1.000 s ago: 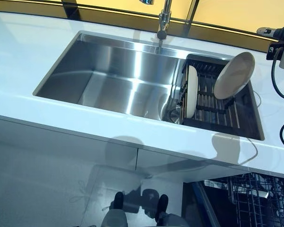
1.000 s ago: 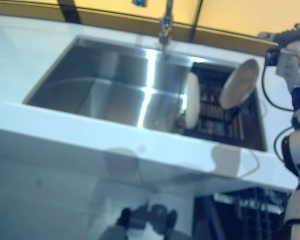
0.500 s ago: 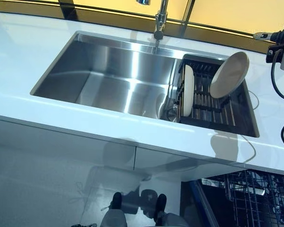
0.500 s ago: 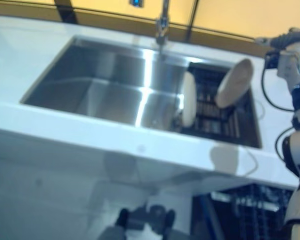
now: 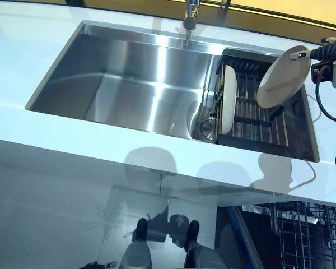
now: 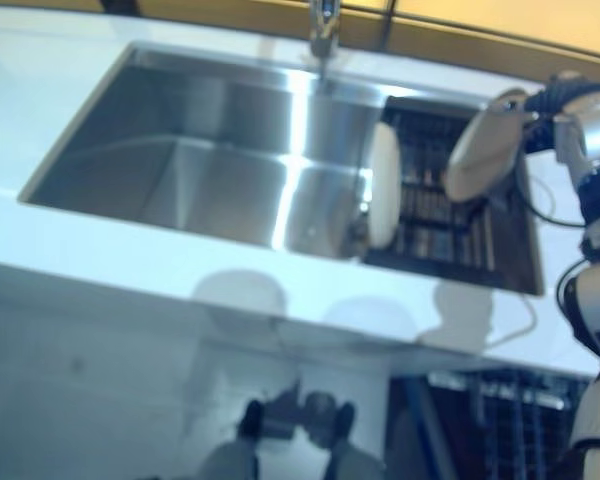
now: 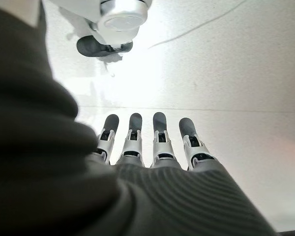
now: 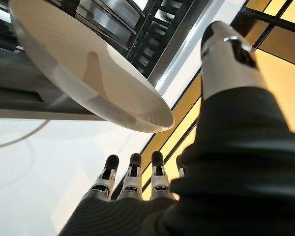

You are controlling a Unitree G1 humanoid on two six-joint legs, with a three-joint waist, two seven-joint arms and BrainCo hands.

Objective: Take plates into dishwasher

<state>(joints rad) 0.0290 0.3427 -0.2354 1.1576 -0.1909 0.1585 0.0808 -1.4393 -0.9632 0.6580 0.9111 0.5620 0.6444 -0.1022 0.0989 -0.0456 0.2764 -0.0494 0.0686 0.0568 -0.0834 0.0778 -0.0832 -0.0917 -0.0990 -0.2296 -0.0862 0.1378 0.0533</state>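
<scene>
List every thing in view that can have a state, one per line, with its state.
Tilted plate: leaning in the rack, right hand at its upper rim.
Second plate: upright on edge in the rack.
Drying rack: set in the sink's right end.
Sink: empty basin.
Dishwasher: open.
Right hand: open.
Left hand: open, idle.

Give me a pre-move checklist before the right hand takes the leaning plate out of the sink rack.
1. Right hand open: ok, fingers straight beside the leaning plate.
2. Grip on that plate: not ok, nothing is curled round its rim yet.
3. Plate seated in the rack: ok, it leans tilted against the rack's right side.
4. Second plate out of the way: ok, it stands on edge at the rack's left end, apart from the leaning one.
5. Left hand free: ok, open, holding nothing, floor beyond it.
6. Dishwasher basket ready: cannot tell, only a corner shows below the counter.
</scene>
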